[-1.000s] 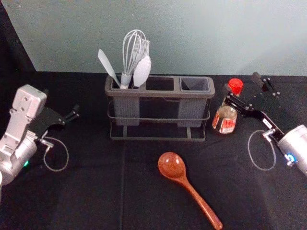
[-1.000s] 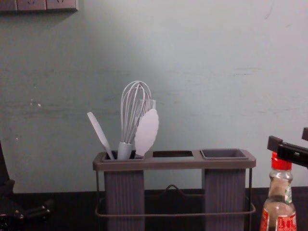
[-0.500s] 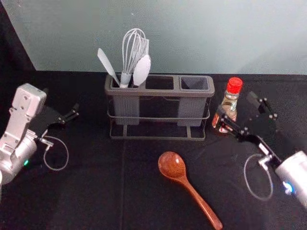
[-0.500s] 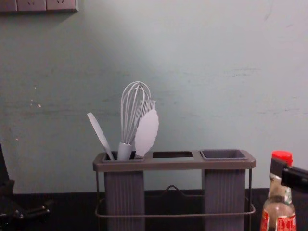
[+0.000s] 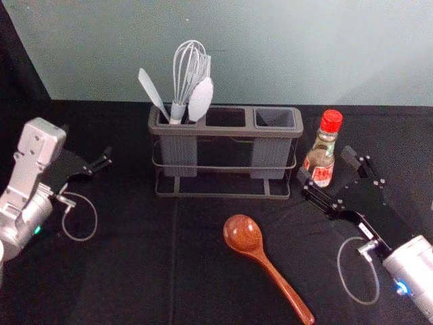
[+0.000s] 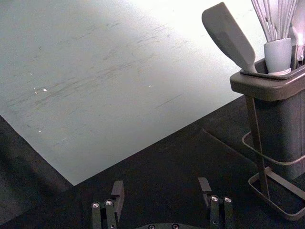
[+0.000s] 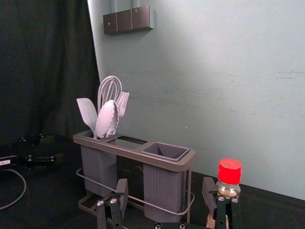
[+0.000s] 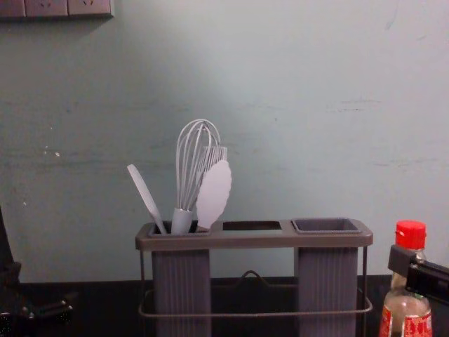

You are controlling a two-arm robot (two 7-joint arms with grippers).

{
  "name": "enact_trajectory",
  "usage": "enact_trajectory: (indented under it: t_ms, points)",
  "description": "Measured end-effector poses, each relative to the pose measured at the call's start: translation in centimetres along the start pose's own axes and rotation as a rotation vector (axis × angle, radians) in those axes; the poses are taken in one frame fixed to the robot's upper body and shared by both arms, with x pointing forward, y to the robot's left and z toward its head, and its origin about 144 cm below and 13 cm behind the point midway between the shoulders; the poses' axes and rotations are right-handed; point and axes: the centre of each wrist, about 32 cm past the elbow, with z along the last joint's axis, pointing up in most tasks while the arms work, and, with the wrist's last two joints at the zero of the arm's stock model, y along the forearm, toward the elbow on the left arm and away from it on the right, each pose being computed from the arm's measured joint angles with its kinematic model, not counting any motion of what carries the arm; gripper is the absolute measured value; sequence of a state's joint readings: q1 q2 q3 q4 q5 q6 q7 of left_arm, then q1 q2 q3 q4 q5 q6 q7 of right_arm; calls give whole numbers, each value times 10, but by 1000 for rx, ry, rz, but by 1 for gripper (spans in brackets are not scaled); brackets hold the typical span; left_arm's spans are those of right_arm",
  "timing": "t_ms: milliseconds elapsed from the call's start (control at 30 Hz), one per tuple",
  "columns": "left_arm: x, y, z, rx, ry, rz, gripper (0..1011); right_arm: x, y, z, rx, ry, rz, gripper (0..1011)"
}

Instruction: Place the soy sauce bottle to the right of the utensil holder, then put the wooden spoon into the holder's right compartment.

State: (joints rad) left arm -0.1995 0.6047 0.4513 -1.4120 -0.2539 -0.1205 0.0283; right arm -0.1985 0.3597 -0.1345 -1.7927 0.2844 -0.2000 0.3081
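The soy sauce bottle [image 5: 321,156] stands upright just right of the utensil holder [image 5: 225,124], a small gap between them. My right gripper [image 5: 326,164] is open on the near side of the bottle, holding nothing; in the right wrist view the right gripper [image 7: 165,193] has its fingers spread, the red-capped bottle [image 7: 229,177] by one of them. On the cloth in front of the holder lies the wooden spoon [image 5: 260,254], handle toward the near right. My left gripper [image 5: 101,161] is parked open at the left; the left wrist view shows the left gripper [image 6: 163,191] too.
A whisk [image 5: 190,71], a spatula [image 5: 153,95] and other pale utensils fill the holder's left compartment. Its right compartment [image 5: 275,119] is empty. Behind the black cloth rises a pale wall [image 8: 295,84].
The right gripper has pulled back from the bottle toward the near side. The bottle remains standing in about the same spot. My left arm has kept still.
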Motion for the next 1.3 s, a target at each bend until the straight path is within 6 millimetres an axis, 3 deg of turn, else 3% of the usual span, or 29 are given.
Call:
enact_trajectory:
  t_ms: [1300]
  points:
    - [0, 0, 0, 0, 0, 0, 1011, 2, 1, 0, -1, 0, -2, 1000]
